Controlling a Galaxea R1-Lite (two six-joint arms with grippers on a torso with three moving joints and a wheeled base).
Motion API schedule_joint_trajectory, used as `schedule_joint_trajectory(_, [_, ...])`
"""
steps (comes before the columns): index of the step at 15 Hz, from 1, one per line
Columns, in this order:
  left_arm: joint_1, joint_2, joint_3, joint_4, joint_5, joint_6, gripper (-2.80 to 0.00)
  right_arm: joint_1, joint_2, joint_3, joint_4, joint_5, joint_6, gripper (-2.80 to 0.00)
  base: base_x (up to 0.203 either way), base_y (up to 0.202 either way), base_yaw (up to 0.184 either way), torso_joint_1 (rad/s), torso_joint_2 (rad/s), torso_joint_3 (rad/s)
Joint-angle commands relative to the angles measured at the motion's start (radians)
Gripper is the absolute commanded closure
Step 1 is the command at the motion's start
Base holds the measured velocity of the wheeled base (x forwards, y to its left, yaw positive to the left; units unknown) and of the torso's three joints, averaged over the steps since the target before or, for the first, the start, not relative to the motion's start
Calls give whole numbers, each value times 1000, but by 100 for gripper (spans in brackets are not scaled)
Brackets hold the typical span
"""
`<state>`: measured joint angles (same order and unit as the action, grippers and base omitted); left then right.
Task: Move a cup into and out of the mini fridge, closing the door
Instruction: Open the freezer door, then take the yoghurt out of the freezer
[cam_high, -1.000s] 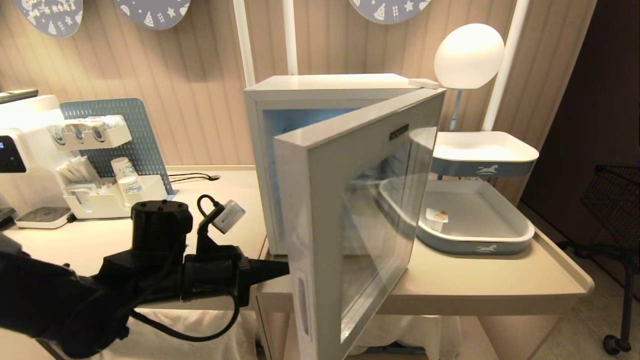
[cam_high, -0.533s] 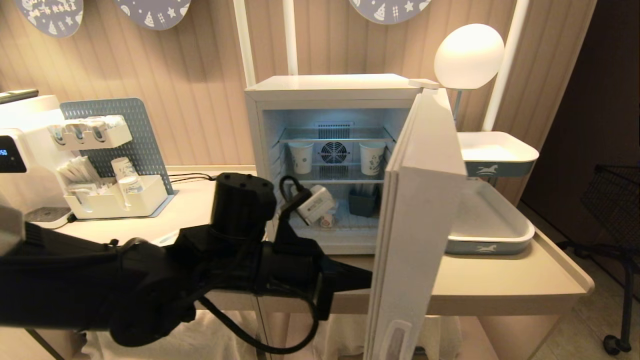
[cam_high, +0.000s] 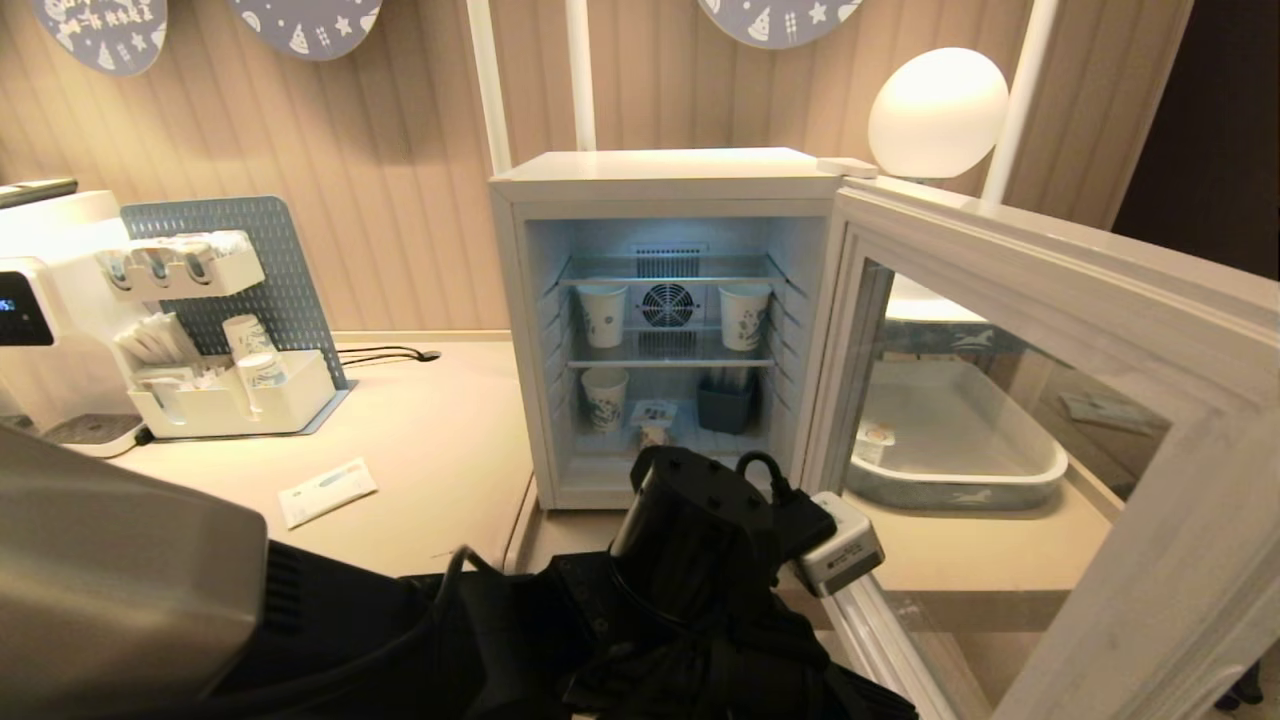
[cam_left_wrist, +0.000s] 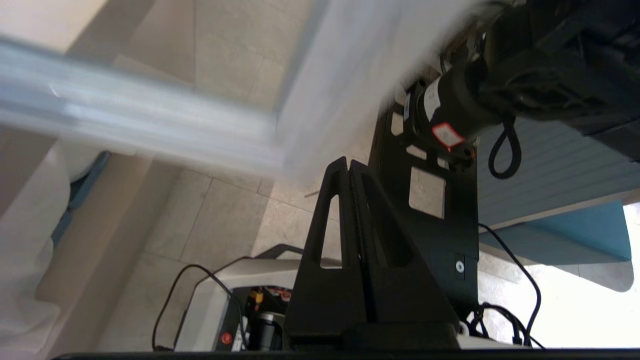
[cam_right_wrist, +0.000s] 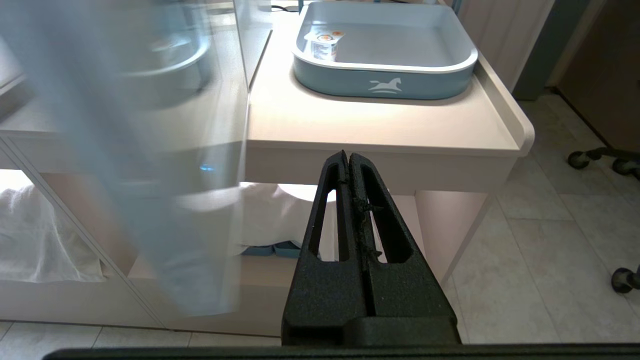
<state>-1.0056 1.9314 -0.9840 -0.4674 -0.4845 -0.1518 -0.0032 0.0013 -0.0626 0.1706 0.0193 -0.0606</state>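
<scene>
The right tool (cam_right_wrist: 348, 159) is black plastic with a grainy, matt surface, its two fingers pressed together. Beyond it, the table (cam_right_wrist: 380, 127) has a smooth, satiny beige top. On that sits a tray (cam_right_wrist: 385, 82) of glossy grey-blue plastic. The door (cam_high: 1010, 400) holds a reflective glass pane in a matt frame. Below the tool, the floor (cam_right_wrist: 530, 250) is pale, smooth tile.

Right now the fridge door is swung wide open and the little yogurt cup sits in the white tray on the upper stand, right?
Not quite. The door is wide open, but the cup sits in the grey-blue tray on the counter beside the mini fridge, as the right wrist view shows.
</scene>
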Motion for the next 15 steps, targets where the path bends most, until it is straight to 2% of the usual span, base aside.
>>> schedule_joint_trajectory(1, [28,-14,27,-3,3,0,0,0,0,0,1,1,-1,0,0,0,0,0,0,0])
schedule_joint_trajectory(3, [115,-90,63,5,70,2,0,0,0,0,1,1,-1,0,0,0,0,0,0,0])
schedule_joint_trajectory(5, [239,-221,81,67,233,7,0,0,0,0,1,1,-1,0,0,0,0,0,0,0])
schedule_joint_trajectory(7, [375,-391,53,227,387,8,0,0,0,0,1,1,-1,0,0,0,0,0,0,0])
schedule_joint_trajectory(8, [458,-497,27,326,440,6,0,0,0,0,1,1,-1,0,0,0,0,0,0,0])
schedule_joint_trajectory(10, [629,-729,-20,513,504,5,0,0,0,0,1,1,-1,0,0,0,0,0,0,0])
schedule_joint_trajectory(12, [776,-1004,-49,705,537,5,0,0,0,0,1,1,-1,0,0,0,0,0,0,0])
schedule_joint_trajectory(15, [897,-1377,-108,1071,565,-5,0,0,0,0,1,1,-1,0,0,0,0,0,0,0])
